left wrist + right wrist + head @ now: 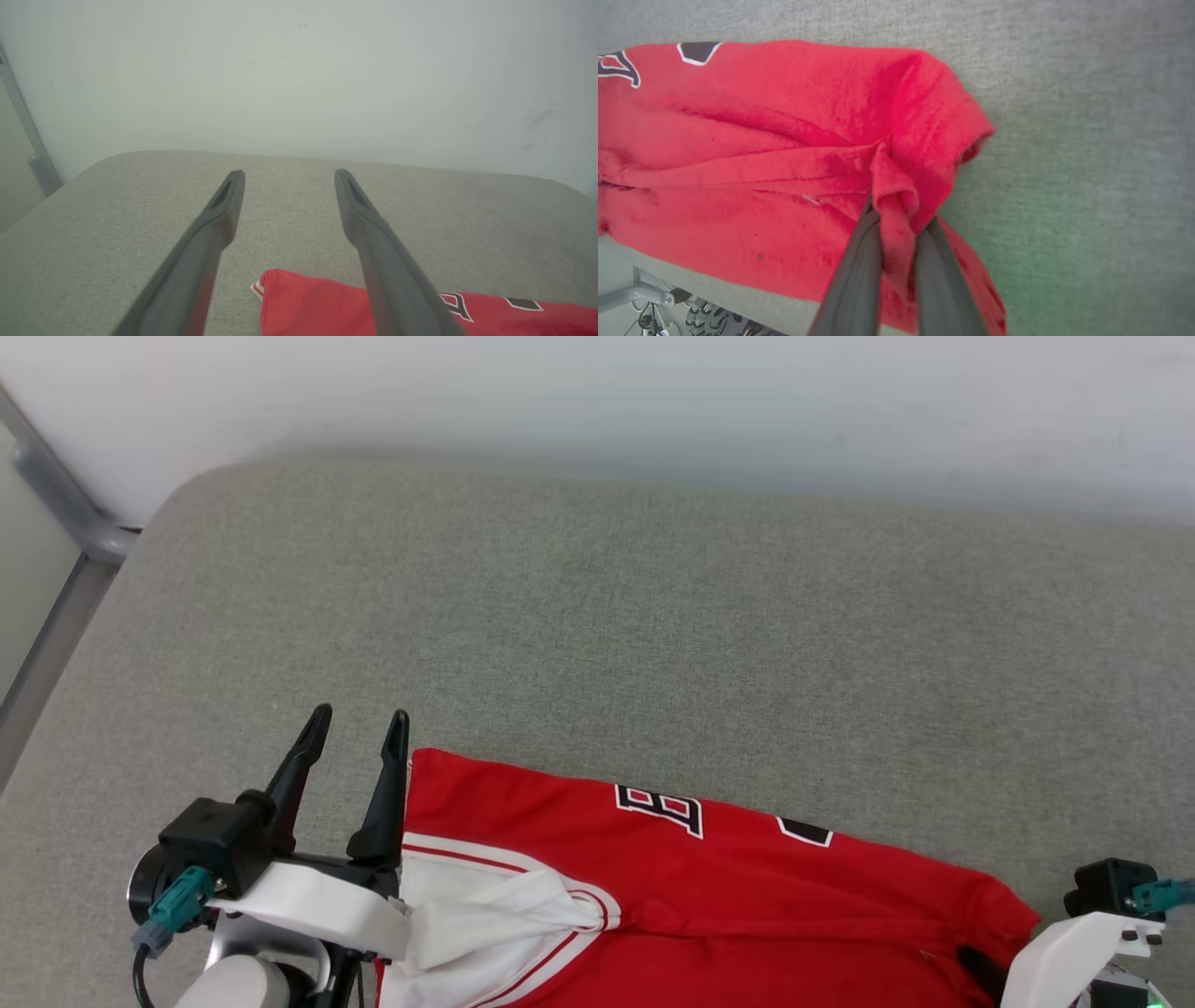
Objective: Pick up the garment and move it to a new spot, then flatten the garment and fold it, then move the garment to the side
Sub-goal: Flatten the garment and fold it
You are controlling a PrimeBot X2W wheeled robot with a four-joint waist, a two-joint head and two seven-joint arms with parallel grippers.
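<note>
**A:** The bright red fabric T-shirt (709, 896), with its white sleeves trimmed in stripes, is seen bunched along the bottom edge of the head view. It is spread on the grey woven cushion (653, 616), and its long axis is laid from lower left to lower right.

**B:** Its right-hand end is already taken up. A ridge of red cloth is pinched between the narrowed fingers of the right gripper (899, 214), low and central in the right wrist view.

**A:** The left gripper (362, 714) is held spread wide, and nothing is gripped. The shirt's free corner is found just to the right of it, beside its right finger.

**B:** So the left arm is judged the nearer to that free end. A drop and a small shift rightward would probably be needed before the corner could be caught.

**A:** Can any writing be read?

**B:** Black block lettering (658, 807), outlined in white, is seen along the upper fold. One character resembling a B can be made out, and the next is cut off by the fold. No brand or label can be read.
</note>
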